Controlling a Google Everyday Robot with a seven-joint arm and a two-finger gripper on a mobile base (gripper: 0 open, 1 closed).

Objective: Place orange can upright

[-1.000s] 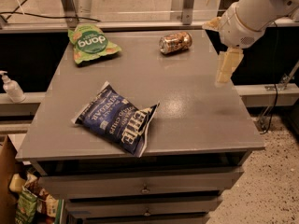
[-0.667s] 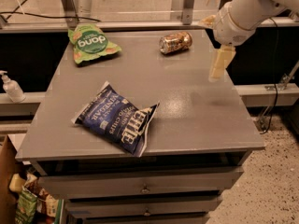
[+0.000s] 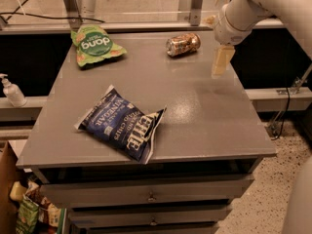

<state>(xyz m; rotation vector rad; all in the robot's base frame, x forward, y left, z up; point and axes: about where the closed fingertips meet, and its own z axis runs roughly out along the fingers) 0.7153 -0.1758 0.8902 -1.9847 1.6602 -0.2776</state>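
At the far left, off the tabletop [image 3: 204,111], a small pump bottle [image 3: 10,90] stands on a pale ledge, and below it, at floor level beside the drawers [image 3: 146,195], some packaged goods [image 3: 29,213] show in the corner. On the grey tabletop's far left corner lies a green chip bag [image 3: 95,45], flat, with its white lettering upside down to the camera. Nearer the front and left of the middle lies a blue chip bag [image 3: 122,124], also flat and turned at an angle, one corner close to the front edge. The orange can [image 3: 183,44] is at the far edge, right of the middle, lying on its side with its silver end toward the left, well apart from both bags. Just to the right of the can and a little nearer the camera, the claw [image 3: 221,61] hangs over the tabletop's right edge, pointing down and touching nothing; it is spread wide open. The white arm [image 3: 265,6] carrying it comes in from the upper right corner.
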